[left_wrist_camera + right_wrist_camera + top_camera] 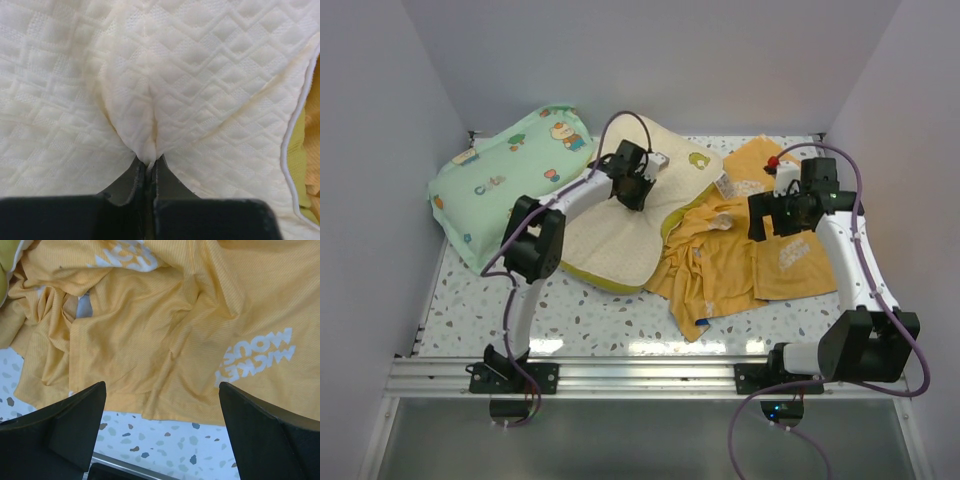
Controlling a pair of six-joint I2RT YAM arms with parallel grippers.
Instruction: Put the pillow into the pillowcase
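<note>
The cream quilted pillow (620,235) lies in the middle of the table, its yellow-green edge at the front. My left gripper (636,190) is shut on a pinched fold of the pillow's cover (145,125); the fold rises from between the jaws (149,162). The orange-yellow pillowcase (740,250) with white "Mickey Mouse" lettering lies crumpled to the right of the pillow. It fills the right wrist view (165,325). My right gripper (775,215) is open and empty above the pillowcase (162,390), near its front edge.
A mint-green cartoon-print pillow (505,170) lies at the back left against the wall. White walls enclose the back and sides. The speckled tabletop (590,315) shows in front, with an aluminium rail (620,375) at the near edge.
</note>
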